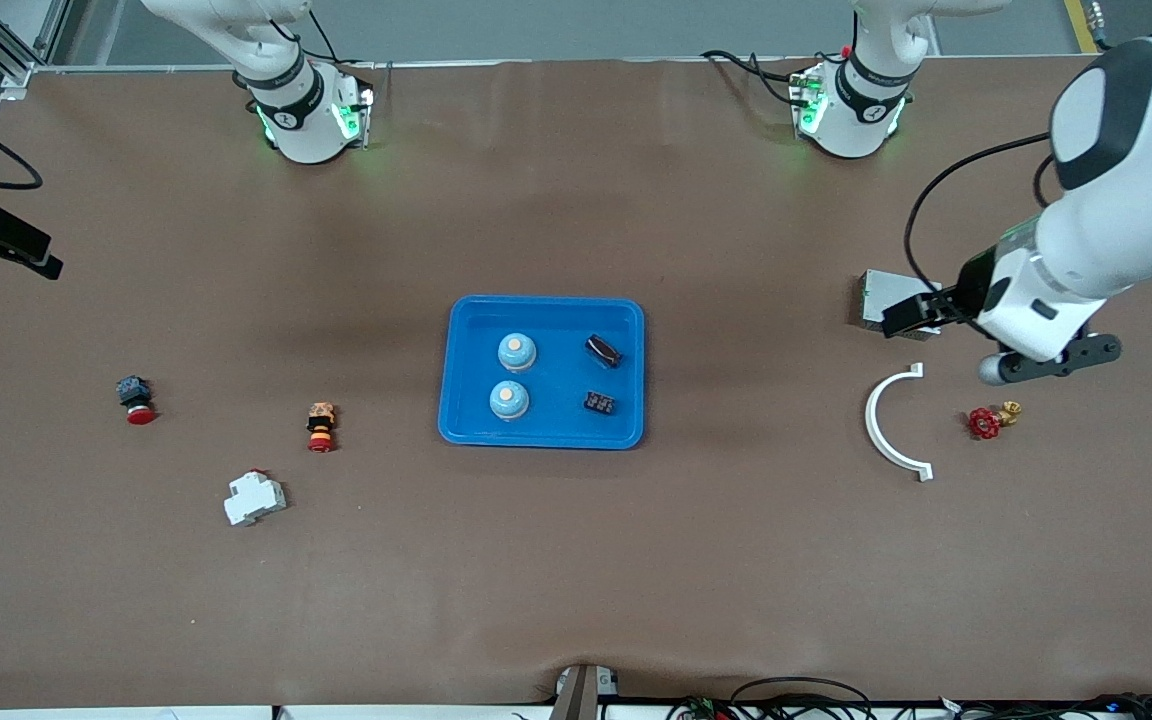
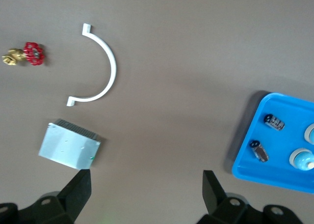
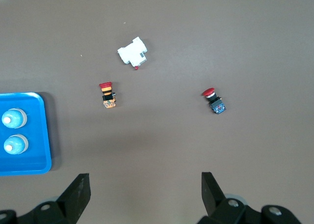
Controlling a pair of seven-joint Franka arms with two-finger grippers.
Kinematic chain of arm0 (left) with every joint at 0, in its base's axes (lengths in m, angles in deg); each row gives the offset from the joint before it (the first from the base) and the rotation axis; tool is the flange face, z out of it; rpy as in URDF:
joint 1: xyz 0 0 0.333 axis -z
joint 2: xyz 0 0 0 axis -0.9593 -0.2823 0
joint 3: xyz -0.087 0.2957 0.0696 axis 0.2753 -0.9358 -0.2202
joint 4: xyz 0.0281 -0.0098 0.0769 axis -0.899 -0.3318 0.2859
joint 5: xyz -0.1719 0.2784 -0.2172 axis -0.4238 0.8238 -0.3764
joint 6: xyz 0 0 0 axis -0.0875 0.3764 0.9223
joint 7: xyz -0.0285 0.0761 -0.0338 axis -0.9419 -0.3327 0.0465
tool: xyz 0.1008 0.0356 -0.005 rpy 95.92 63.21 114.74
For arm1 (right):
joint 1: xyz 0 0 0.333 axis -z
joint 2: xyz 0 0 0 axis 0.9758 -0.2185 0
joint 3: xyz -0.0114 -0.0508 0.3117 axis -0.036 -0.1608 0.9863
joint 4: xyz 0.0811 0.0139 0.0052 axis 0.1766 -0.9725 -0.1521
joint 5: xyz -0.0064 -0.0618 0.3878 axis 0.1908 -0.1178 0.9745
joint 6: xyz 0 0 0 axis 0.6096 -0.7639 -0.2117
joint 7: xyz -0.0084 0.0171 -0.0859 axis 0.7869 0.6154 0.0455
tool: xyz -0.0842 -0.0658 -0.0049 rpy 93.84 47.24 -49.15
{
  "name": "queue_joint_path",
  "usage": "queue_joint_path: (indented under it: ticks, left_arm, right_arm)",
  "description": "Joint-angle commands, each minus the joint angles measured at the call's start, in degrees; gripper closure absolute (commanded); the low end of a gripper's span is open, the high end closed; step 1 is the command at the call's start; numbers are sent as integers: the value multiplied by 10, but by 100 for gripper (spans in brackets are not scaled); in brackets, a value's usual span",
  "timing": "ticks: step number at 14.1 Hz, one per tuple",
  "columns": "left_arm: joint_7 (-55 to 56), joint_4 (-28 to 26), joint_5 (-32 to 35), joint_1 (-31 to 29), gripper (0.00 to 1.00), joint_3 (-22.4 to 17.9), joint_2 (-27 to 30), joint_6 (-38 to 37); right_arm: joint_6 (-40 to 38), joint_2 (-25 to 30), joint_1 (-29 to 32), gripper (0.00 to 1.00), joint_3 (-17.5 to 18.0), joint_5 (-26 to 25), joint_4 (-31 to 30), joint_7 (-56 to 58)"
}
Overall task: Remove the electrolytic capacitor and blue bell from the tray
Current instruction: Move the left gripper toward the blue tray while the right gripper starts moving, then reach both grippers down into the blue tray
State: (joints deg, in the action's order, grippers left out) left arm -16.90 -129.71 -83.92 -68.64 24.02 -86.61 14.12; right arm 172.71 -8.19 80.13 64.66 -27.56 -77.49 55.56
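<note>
A blue tray point(image 1: 542, 302) lies at the table's middle. In it stand two pale blue bells point(image 1: 516, 351) point(image 1: 509, 399) and two dark capacitors point(image 1: 603, 350) point(image 1: 598, 403). The left wrist view shows the tray point(image 2: 279, 135), both capacitors point(image 2: 275, 122) point(image 2: 259, 151) and both bells point(image 2: 304, 160). The right wrist view shows the tray point(image 3: 29, 167) and both bells point(image 3: 13, 119) point(image 3: 14, 144). My left gripper point(image 1: 911, 313) point(image 2: 147, 175) is open and empty, up over a silver box. My right gripper point(image 3: 144, 177) is open and empty, over bare table toward the right arm's end; the front view shows its fingers.
Toward the left arm's end lie a silver box point(image 1: 874, 292), a white curved piece point(image 1: 881, 425) and a red-handled valve point(image 1: 986, 422). Toward the right arm's end lie a red push button point(image 1: 136, 398), an orange and red switch point(image 1: 321, 427) and a white breaker point(image 1: 254, 497).
</note>
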Motion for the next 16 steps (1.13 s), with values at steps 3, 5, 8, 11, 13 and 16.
queue_joint_path:
  ticks: [3,5,8,11,13,16]
  left_arm:
    - [100,-16,-1,45,0,1,-30,63]
    - [141,-16,0,64,0,1,-51,86]
    - [219,-15,0,105,0,1,-78,129]
    - [280,-12,0,128,0,1,-100,158]
    - [316,-10,0,139,0,1,-116,181]
    - [362,4,0,164,0,1,-147,204]
  right_arm:
    - [15,21,5,0,2,14,-53,-7]
    - [55,43,5,0,2,40,-104,-11]
    - [149,80,0,0,5,48,-212,-46]
    - [183,79,-45,0,6,48,-246,-138]
    - [224,77,-77,0,7,47,-279,-190]
    - [275,65,-142,0,6,47,-307,-307]
